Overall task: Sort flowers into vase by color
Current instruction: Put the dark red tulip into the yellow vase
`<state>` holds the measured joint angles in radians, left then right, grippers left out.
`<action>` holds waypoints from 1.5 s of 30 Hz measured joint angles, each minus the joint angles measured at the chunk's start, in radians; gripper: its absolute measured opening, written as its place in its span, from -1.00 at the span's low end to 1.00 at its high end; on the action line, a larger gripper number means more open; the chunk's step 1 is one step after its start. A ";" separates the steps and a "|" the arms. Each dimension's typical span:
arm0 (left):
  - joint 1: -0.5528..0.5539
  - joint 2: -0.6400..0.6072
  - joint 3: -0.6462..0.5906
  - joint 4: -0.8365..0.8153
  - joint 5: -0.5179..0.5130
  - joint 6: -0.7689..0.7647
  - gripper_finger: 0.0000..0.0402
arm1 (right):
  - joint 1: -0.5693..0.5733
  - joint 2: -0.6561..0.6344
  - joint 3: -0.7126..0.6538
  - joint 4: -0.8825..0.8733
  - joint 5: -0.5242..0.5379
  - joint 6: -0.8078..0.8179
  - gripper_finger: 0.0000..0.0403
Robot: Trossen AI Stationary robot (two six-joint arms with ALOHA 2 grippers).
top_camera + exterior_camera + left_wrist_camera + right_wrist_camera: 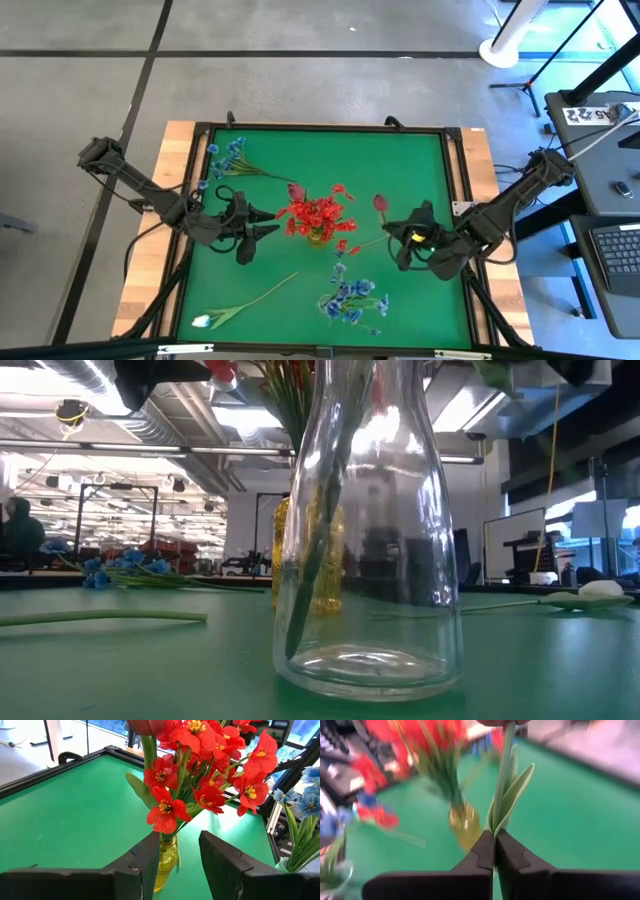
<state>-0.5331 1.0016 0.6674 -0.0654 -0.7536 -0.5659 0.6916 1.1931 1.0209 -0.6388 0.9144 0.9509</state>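
A yellow vase [318, 234] at the table's middle holds a bunch of red blossoms [316, 212]; they also fill the left wrist view [200, 775]. My left gripper [262, 226] is open, just left of this vase [167, 862]. My right gripper [398, 238] is to the vase's right, shut on a dark red bud flower [380, 204]. A clear glass vase [365, 560] nearer the near edge holds blue sprays [350, 297]. On the table lie another blue spray [228, 158], a white bud flower [240, 303] and a small red spray [343, 246]. My right gripper pinches the flower's green stem [496, 826] between its two fingers, just below the long leaves [512, 795]. The fingers lie across the stem. The stem runs on beyond the fingertips, and the bud end [380, 204] points toward the table's far edge, off the table.
The table has a raised black frame [325, 128] round the green mat. The clear vase [345, 300] stands close to my right gripper, on its near side. Bare mat shows at the far right [410, 165] and near the left edge [215, 275].
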 joint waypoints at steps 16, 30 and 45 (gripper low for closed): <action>0.000 0.000 0.000 0.000 0.000 0.005 -0.33 | -0.102 0.074 0.001 0.811 -0.062 -0.880 -0.99; 0.000 0.000 0.000 -0.001 0.000 0.010 -0.33 | -0.272 0.169 0.000 1.084 -0.419 -1.205 -1.00; 0.000 0.000 0.000 -0.002 0.000 0.010 -0.33 | -0.367 0.187 -0.002 1.087 -0.516 -1.248 -1.00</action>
<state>-0.5333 1.0016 0.6674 -0.0672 -0.7532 -0.5556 0.3244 1.3800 1.0187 0.4485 0.3987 -0.2970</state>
